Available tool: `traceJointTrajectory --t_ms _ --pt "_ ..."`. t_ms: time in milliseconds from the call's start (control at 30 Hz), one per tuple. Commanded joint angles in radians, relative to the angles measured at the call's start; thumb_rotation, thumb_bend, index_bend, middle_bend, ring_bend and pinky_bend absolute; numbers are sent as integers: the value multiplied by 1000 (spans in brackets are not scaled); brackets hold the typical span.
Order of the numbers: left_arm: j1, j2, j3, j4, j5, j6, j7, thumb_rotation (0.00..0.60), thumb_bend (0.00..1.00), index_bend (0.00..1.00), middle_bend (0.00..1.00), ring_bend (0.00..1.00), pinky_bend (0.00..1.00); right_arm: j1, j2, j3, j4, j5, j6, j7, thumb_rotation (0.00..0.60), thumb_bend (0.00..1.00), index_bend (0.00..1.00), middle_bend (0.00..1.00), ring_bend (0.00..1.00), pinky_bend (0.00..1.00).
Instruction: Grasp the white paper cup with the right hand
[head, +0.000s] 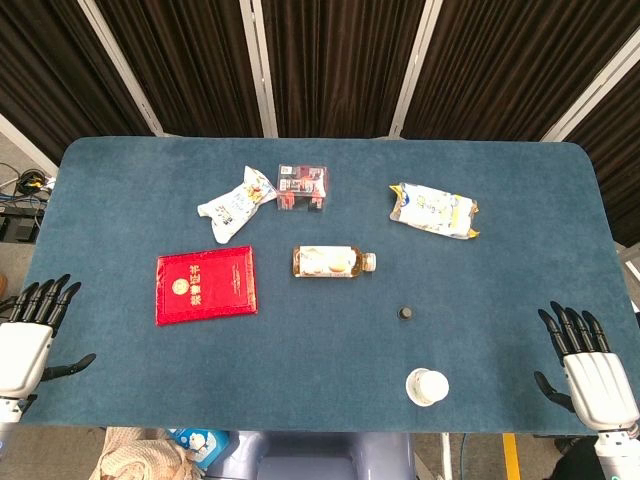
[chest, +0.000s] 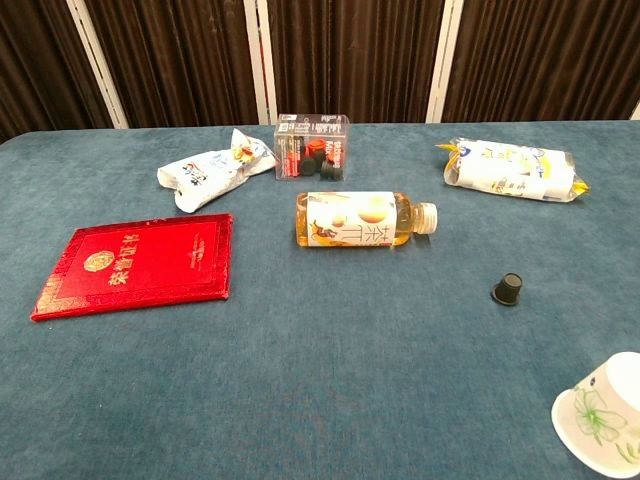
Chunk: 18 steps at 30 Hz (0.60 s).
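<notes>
The white paper cup (head: 427, 387) stands upside down near the table's front edge, right of centre; the chest view shows the paper cup (chest: 605, 411) at the lower right, with a green flower print and its base facing up. My right hand (head: 587, 360) hovers at the table's front right corner, well right of the cup, fingers spread and holding nothing. At the front left corner my left hand (head: 30, 335) is likewise open and empty. Neither hand appears in the chest view.
A small black cap (head: 405, 313) sits just beyond the cup. Further back lie a tea bottle (head: 333, 262), a red booklet (head: 206, 284), two snack bags (head: 237, 203) (head: 432, 209) and a clear box (head: 302, 187). The blue table (head: 500, 290) ends close in front of the cup.
</notes>
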<state>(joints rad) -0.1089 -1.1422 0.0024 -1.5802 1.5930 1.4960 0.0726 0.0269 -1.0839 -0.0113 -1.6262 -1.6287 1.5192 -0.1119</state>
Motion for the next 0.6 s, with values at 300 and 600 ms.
traceJointTrajectory --t_ms 300,600 --pt "1 1 -1 0 -1 1 -4 600 0 0 0 0 0 5 5 -8 -4 -29 4 25 600 299 0 0 0 0" --pt "-2 1 -2 3 -4 -4 -21 600 0 0 0 0 0 100 39 -69 53 -261 -20 215 600 293 0 0 0 60"
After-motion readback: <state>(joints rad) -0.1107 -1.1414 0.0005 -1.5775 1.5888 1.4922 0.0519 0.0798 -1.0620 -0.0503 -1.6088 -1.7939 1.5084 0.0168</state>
